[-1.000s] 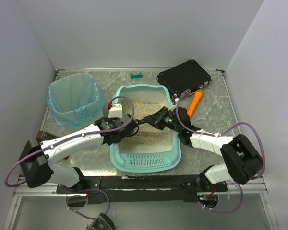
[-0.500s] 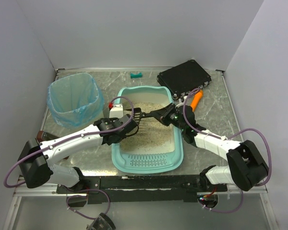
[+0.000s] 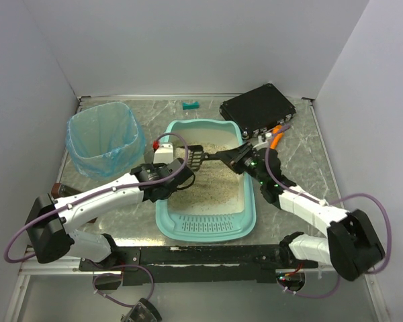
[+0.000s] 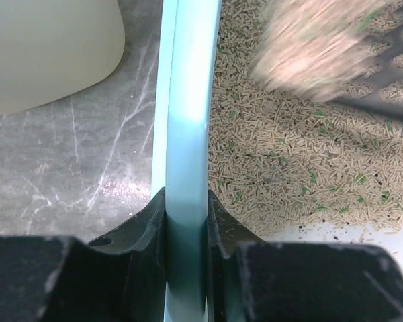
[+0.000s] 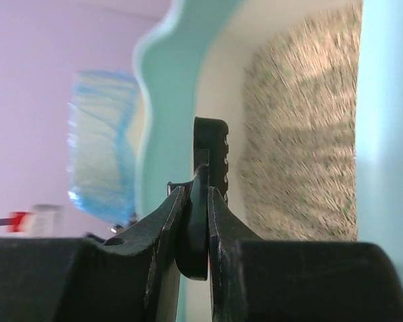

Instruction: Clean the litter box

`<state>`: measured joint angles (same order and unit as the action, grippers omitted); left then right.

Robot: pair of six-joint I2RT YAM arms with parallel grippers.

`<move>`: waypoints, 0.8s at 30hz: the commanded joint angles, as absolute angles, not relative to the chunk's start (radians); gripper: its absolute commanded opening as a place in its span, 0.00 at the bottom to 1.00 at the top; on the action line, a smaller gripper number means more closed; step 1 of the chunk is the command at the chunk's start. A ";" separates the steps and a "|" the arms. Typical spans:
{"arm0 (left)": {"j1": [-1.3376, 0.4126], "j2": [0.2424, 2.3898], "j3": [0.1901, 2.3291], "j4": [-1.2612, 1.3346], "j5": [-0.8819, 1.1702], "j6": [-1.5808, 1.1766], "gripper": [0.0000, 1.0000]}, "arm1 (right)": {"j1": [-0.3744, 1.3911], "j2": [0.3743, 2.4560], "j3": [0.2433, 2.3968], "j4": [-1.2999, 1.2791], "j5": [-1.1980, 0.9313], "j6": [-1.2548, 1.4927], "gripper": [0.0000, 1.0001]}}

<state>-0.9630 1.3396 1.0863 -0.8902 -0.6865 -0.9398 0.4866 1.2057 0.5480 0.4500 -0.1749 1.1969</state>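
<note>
Left wrist, fingers (image 4: 144, 231) pinch litter box (image 4: 186, 134) rim; right wrist, scoop (image 5: 212, 144)

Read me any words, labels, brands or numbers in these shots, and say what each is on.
No text can be read anywhere in these views.
The litter box, blue-bagged bin and black scoop: no print visible.
The black case: pale specks along its near edge, too small to tell whether they are writing.

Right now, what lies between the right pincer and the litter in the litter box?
A black slotted scoop: the right pincer grips its handle, its head out over the litter box. The top view shows this.
</note>
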 commanded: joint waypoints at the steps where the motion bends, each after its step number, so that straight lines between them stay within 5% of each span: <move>1: -0.966 1.241 1.118 -0.700 -0.814 -1.058 0.01 | 0.428 1.068 0.520 0.468 -0.163 1.201 0.00; 11: -0.965 1.233 1.032 -0.647 -0.819 -1.089 0.01 | 0.298 0.904 0.376 0.567 -0.296 1.197 0.00; 24: -0.943 1.198 0.946 -0.522 -0.775 -1.060 0.01 | 0.149 0.991 0.258 1.001 -0.650 1.313 0.00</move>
<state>-0.9615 1.2629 0.9131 -0.7670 -0.6971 -0.9730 0.1646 0.9565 0.2428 0.7303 -0.5007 1.2568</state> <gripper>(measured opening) 0.251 0.224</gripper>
